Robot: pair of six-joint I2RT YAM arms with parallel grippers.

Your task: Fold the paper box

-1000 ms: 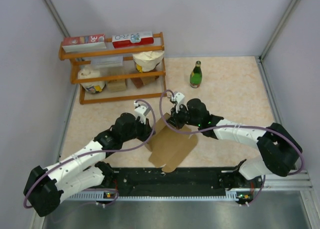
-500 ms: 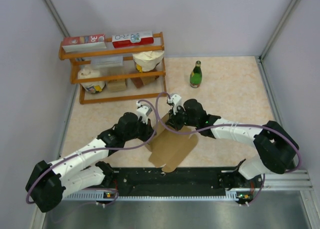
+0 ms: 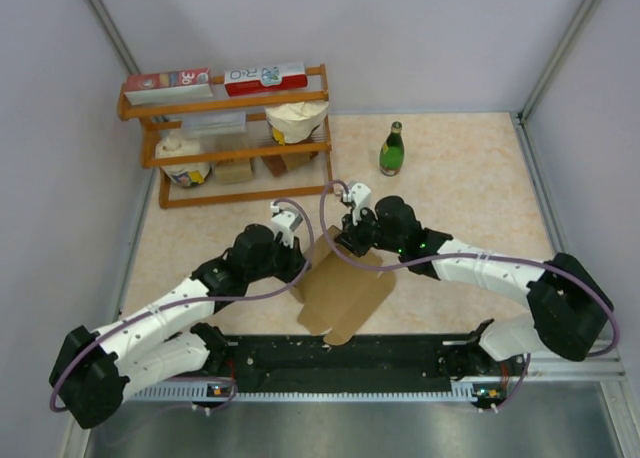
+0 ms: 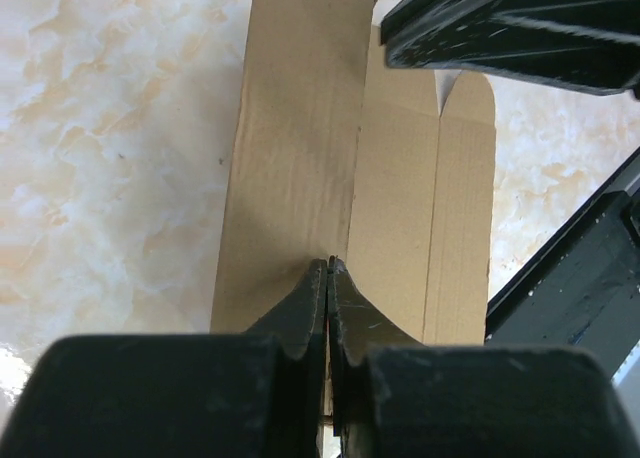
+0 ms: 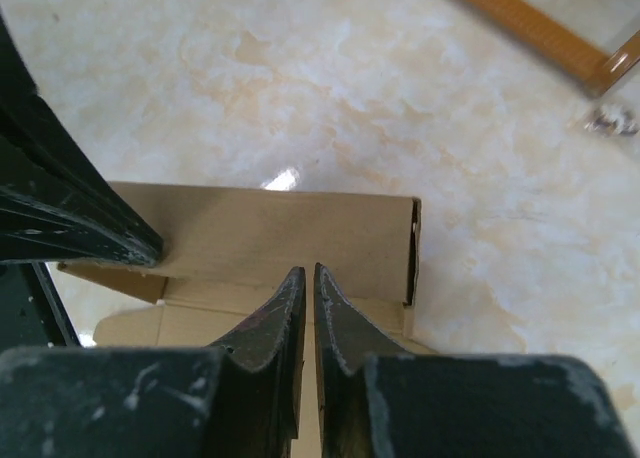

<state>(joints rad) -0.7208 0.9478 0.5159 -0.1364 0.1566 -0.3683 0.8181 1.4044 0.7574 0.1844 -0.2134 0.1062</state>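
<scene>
Seen from above, the arms cover much of what matters. The left gripper (image 3: 302,268) is lost under its own wrist at the left edge of the paper box (image 3: 348,290). The right gripper (image 3: 350,242) is hidden the same way at the box's far edge, so that view cannot show how either pair of fingers stands. The box lies on the table (image 3: 460,178) just ahead of the arm bases, between the two grippers. It is a partly folded brown sheet with a rounded flap toward the bases. The left wrist view shows the left gripper (image 4: 328,270) clenched, its tips resting on a crease of the paper box (image 4: 295,148) where a long panel meets a flatter one with a rounded tab. Whether any cardboard is caught between the fingers cannot be made out. One of the right gripper's fingers (image 4: 500,23) crosses the top right corner, cut off by the frame. The right wrist view shows the right gripper (image 5: 305,274) likewise closed, with a hairline slit between its fingers, at the near edge of a raised panel of the box (image 5: 250,233). Any grip there is equally unclear. Only the overhead view takes in the whole wooden shelf (image 3: 245,194) and the green bottle (image 3: 391,150), both well apart from the box. The right wrist camera catches just a corner of the shelf (image 5: 545,33).
</scene>
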